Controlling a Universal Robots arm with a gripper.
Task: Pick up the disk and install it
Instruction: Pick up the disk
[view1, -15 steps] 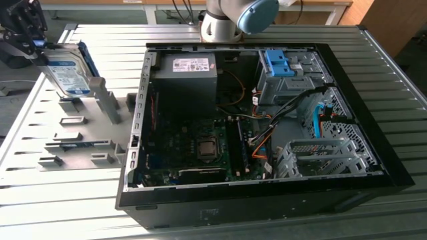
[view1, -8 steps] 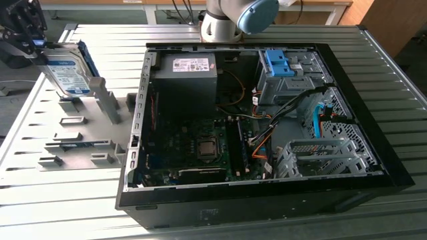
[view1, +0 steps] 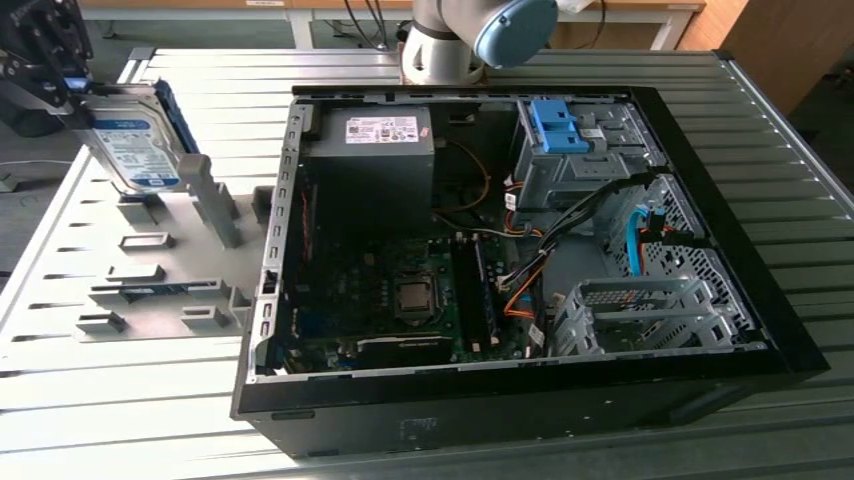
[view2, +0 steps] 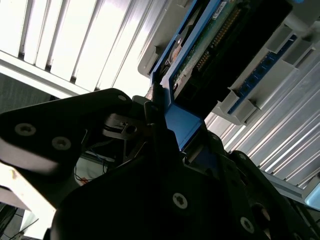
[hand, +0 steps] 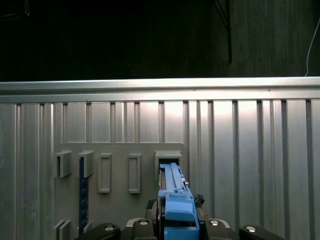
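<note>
A ribbed metal table (view1: 747, 150) carries everything we see; on it lie a grey fixture plate (view1: 160, 310) with raised slots and an open computer case (view1: 787, 350). The hand (view1: 70, 98) hangs over the plate, well apart from the case, which lies towards the exterior view's right of it; it is clamped on the disk (view1: 134, 150), gripping the blue carrier at one end, as the second wrist view shows where the hand (view2: 165, 125) pinches the disk (view2: 220, 40). The disk hangs upright below the hand, its lower edge near a slot of the plate; we cannot tell whether it is free of that slot.

We judge the grip the weak point; the hold is on the plastic frame at one end only, so the disk could swing or slip. A corner could also catch on the slot's walls, and later on the case rim; loose cables (view1: 634, 235) run beside the cages and could foul an entry.

The case holds a power supply (view1: 374, 150), a motherboard (view1: 400, 290), an upper cage (view1: 574, 160) with a blue carrier (view1: 558, 125) in it, and a lower cage (view1: 641, 310) that looks empty to us. The plate also holds a thin blue-edged strip (view1: 154, 288) across two low holders.
</note>
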